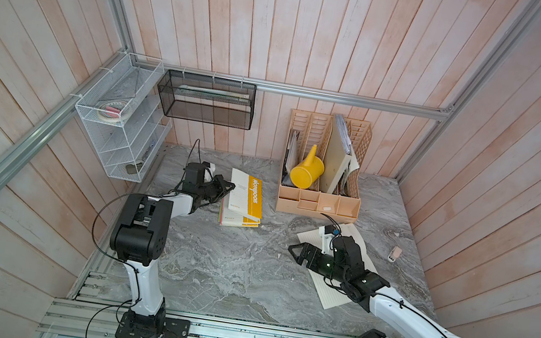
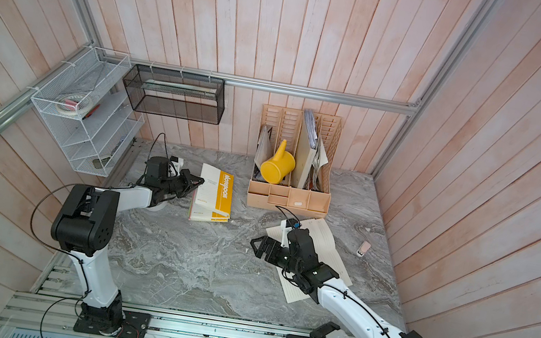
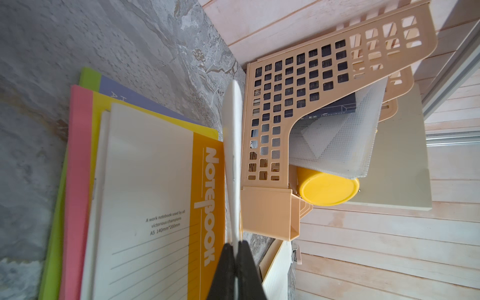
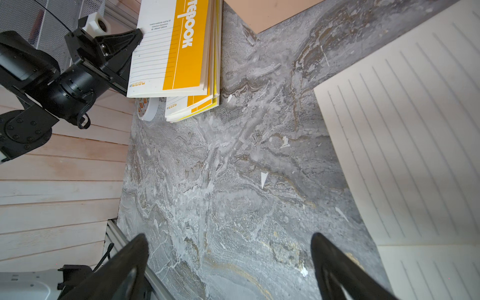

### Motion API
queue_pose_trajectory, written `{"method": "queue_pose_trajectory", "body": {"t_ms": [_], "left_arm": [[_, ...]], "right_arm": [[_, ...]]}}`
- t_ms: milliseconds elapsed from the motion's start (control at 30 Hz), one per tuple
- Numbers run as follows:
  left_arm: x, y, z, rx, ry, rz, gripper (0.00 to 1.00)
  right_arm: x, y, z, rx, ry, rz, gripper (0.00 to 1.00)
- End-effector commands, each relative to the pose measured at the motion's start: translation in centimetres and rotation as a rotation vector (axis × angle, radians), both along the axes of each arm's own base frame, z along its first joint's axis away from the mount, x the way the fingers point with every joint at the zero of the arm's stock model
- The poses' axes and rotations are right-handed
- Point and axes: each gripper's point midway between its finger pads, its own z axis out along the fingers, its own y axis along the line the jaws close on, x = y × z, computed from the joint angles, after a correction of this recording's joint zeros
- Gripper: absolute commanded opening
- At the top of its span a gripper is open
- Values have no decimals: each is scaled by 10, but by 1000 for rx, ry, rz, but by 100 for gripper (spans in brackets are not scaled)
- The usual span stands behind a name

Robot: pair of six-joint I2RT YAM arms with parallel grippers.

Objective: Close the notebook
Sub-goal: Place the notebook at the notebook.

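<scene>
- Right fingers (image 1: 295, 254), cut off at the right wrist view's edge, hung released over bare counter (image 1: 225, 274); their arm hid part of a loose lined sheet (image 1: 331, 295) at 4 o'clock.
- Left fingers (image 3: 235, 250) were clenched on the notebook (image 1: 251, 198) cover, which was raised at a slant and edge-on to the left wrist.
- The notebook topped a stack (image 3: 78, 181) at 11 o'clock.
- A tape roll (image 4: 148, 110) was half hidden beneath.
- An organizer (image 1: 316, 205) holding a yellow jug (image 1: 306, 175) stood at 1 o'clock.
- A small pink item (image 1: 395, 254) at 3 o'clock was unidentifiable.

Left gripper (image 1: 232, 185) pinched closed at fingertips, right gripper (image 1: 294, 255) spread wide
</scene>
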Motion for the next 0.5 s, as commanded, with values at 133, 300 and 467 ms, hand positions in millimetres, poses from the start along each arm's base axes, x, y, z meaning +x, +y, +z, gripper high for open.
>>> {"method": "queue_pose_trajectory", "body": {"t_ms": [133,300,467], "left_arm": [[13,13,-8,15,-42,45,0],[11,15,-27,-13,-12,51,0],[8,15,-40,-11,16,51,0]], "right_arm": [[-4,-2,-7,-13,22,8,98],[-4,-2,-8,-17,29,12,98],[-5,-2,-10,-14,32,10,98]]}}
